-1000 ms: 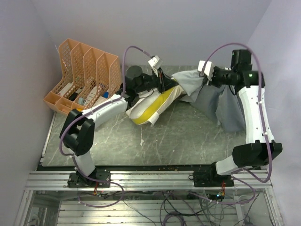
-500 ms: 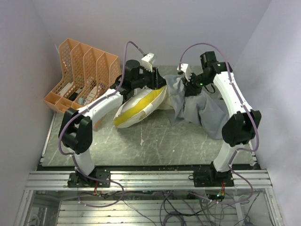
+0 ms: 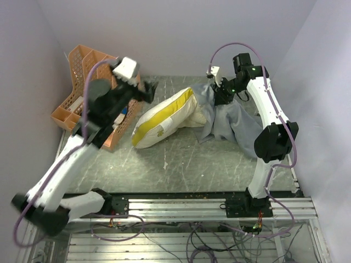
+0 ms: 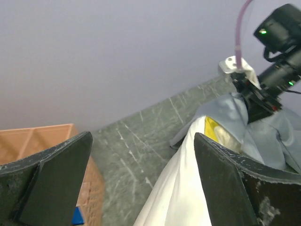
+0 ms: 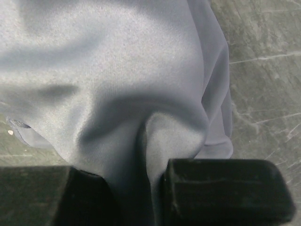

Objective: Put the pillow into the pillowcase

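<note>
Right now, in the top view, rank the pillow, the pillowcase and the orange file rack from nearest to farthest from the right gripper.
1. The pillowcase, pinched in the right gripper itself, on the right side.
2. The pillow, just left of it, mid-table.
3. The orange file rack, in the far left corner.

My arms | left arm [image 3: 60, 175], right arm [image 3: 267, 107]: white link shells, black joint housings | cables [image 3: 236, 45]: mauve, one per arm | wrist cameras [image 3: 127, 67]: small white boxes | status lights [image 3: 248, 68]: green, on right arm | left gripper [image 4: 141, 139] fingers [image 4: 56, 174]: black, flat, edges scuffed pale | right gripper [image 5: 141, 188] fingers [image 5: 221, 188]: black, matte, blocky | bases [image 3: 104, 207]: black, thin red wiring [image 3: 112, 222] below
</note>
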